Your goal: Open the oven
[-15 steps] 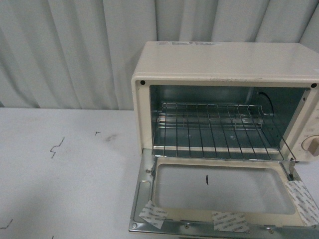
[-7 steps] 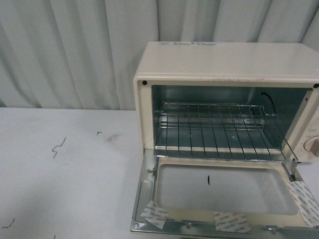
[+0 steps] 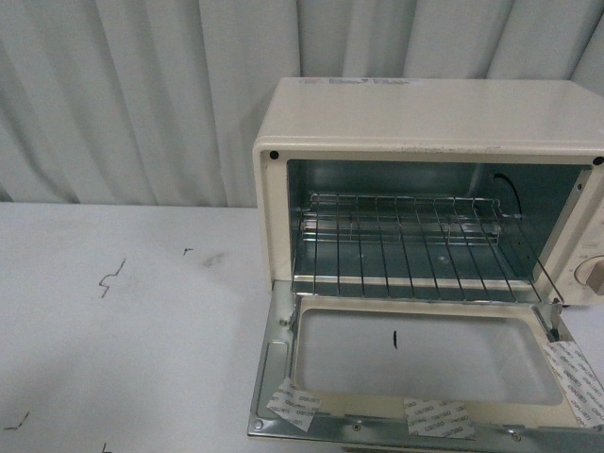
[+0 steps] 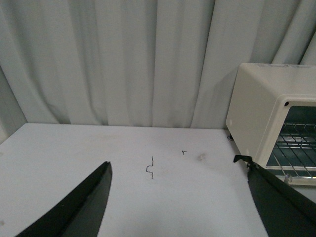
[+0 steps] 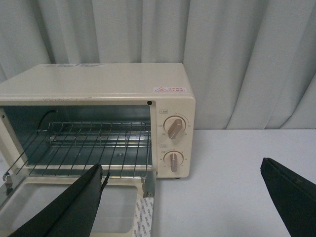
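The cream-white oven [image 3: 425, 118] stands at the right of the white table, its glass door [image 3: 425, 359] folded down flat toward me. The wire rack [image 3: 406, 245] shows inside the lit cavity. A beige knob [image 3: 595, 274] sits at the right edge. In the left wrist view the oven [image 4: 261, 113] is off to one side of my open left gripper [image 4: 180, 170], which hovers over bare table. In the right wrist view the oven [image 5: 98, 89] with two knobs [image 5: 174, 127] faces my open right gripper [image 5: 181, 170], back from the door. Neither gripper appears in the front view.
A pale pleated curtain [image 3: 142, 94] closes off the back. The white table [image 3: 113, 340] carries small black marks [image 3: 111, 278]. Tape patches [image 3: 293, 404] stick to the door's front edge.
The front view has shifted slightly; the oven and its lowered door sit a touch further right in frame. The door stays down.
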Motion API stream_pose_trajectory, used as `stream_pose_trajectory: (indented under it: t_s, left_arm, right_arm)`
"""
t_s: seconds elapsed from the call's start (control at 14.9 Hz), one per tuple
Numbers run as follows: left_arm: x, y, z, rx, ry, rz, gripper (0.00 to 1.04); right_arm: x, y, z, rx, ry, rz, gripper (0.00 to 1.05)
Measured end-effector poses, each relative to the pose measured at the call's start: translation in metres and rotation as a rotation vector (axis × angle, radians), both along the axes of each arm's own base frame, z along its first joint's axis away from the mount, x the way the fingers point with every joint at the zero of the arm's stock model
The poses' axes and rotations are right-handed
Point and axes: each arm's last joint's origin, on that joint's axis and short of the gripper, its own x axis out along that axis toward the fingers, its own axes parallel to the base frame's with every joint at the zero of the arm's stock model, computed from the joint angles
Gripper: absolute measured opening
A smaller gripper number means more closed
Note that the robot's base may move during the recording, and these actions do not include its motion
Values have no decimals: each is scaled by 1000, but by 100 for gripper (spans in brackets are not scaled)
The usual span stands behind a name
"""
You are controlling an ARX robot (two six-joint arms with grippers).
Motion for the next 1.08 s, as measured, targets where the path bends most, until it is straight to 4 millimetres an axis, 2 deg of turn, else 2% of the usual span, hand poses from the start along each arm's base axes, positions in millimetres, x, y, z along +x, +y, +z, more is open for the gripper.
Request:
stream_pose_trajectory:
  t_s: [0.07,0.13,1.08]
  left_arm:
    - [0,0,0,0,0,0,96]
    - [0,0,0,0,0,0,99]
    - [0,0,0,0,-4,0,98]
  right_arm:
    - [0,0,0,0,0,0,98]
    - [0,0,0,0,-1,0,98]
    - [0,0,0,0,-5,0,98]
